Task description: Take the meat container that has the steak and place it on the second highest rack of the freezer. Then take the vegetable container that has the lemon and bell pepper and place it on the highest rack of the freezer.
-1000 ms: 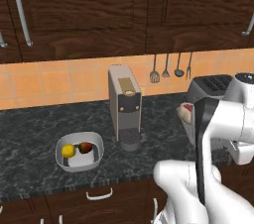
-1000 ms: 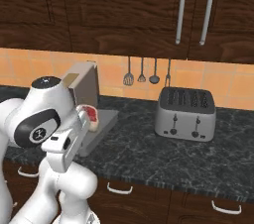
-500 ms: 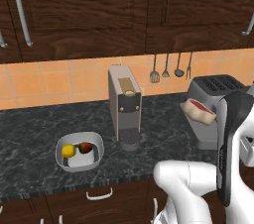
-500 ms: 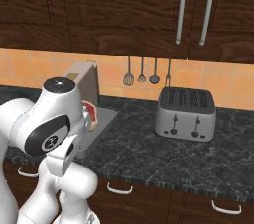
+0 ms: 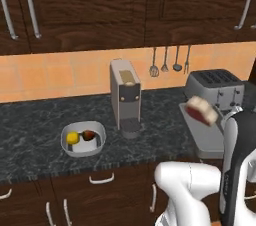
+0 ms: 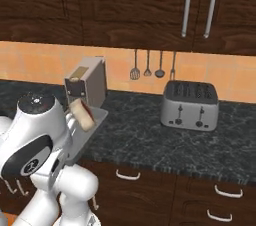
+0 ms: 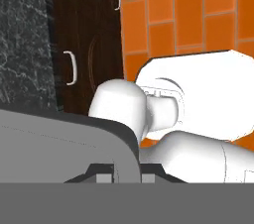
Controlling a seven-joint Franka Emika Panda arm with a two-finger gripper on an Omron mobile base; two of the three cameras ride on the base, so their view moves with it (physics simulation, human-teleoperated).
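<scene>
Grey metal, the meat container (image 5: 205, 137) hangs lifted off the black stone counter (image 5: 40, 125), tilted, with the steak (image 5: 200, 110) lying on it. In the hand view the gripper (image 7: 118, 172) has its fingers pinched together on the tray's rim, the tray's grey wall curving right above the fingertips. Off to the gripper's left on the counter sits the vegetable container (image 5: 83, 138), well apart, with the lemon (image 5: 73, 138) and the bell pepper (image 5: 88, 135) side by side inside it. Between the bowl and the held tray stands a coffee machine (image 5: 125, 97); a toaster (image 6: 190, 105) stands behind, near the wall.
</scene>
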